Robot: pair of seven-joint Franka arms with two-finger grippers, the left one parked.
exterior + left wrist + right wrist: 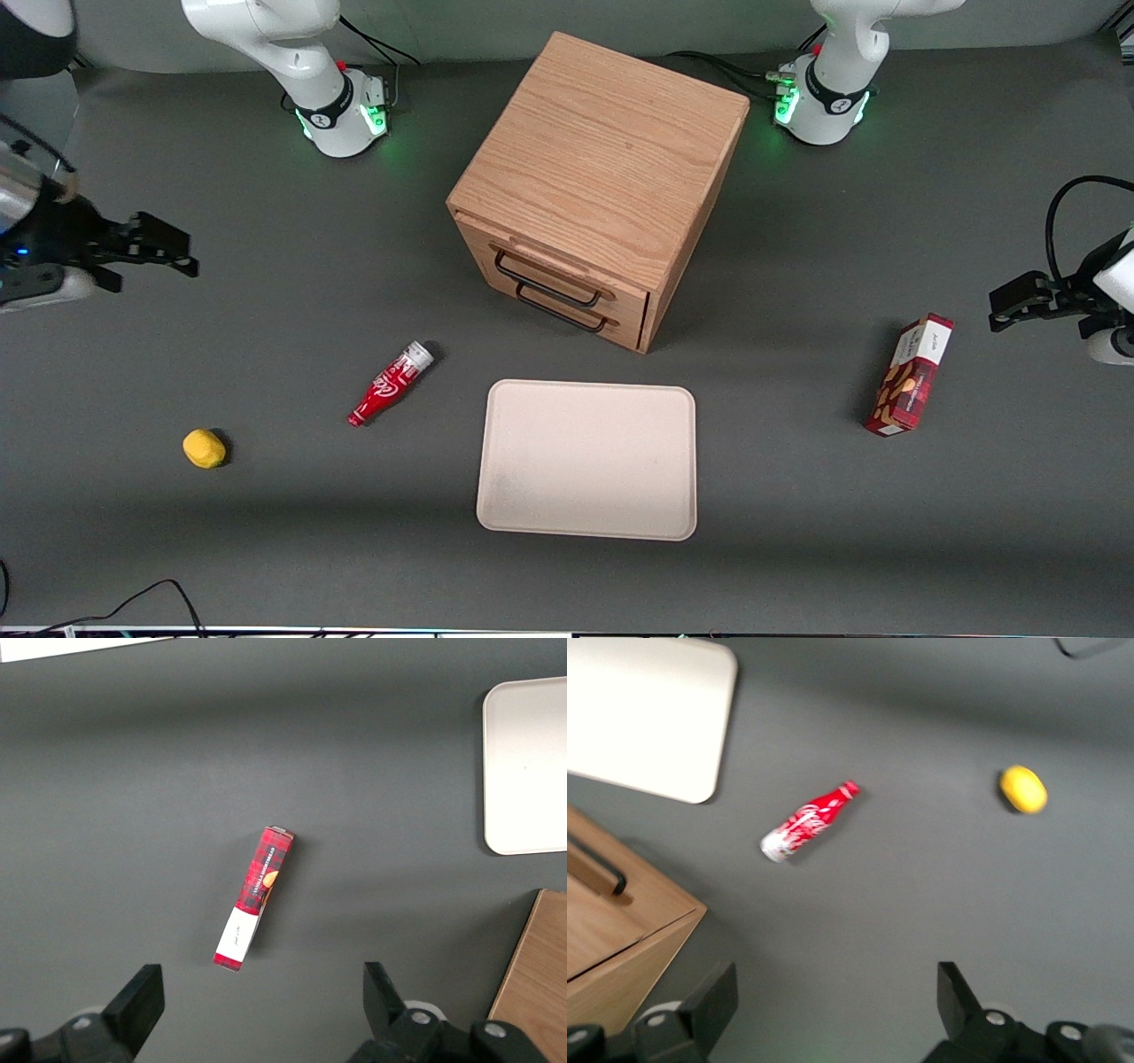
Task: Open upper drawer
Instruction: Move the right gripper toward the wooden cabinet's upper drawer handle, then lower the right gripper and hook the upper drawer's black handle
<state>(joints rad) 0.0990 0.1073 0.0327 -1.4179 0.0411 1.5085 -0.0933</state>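
The oak cube cabinet (602,159) stands in the middle of the table, its front turned toward the front camera. The upper drawer (567,262) looks closed; its thin black wire handle (542,280) sits just above the lower drawer's like handle (562,315). My gripper (182,252) is open and empty, hovering above the table far toward the working arm's end, well away from the cabinet. In the right wrist view the gripper (835,983) is over bare table beside a corner of the cabinet (620,921); a black handle (601,870) shows there, but I cannot tell which drawer's.
A beige tray (586,523) lies in front of the cabinet, nearer the camera. A red bottle (390,384) lies beside it and a yellow lemon (204,447) farther toward the working arm's end. A red plaid box (911,375) lies toward the parked arm's end.
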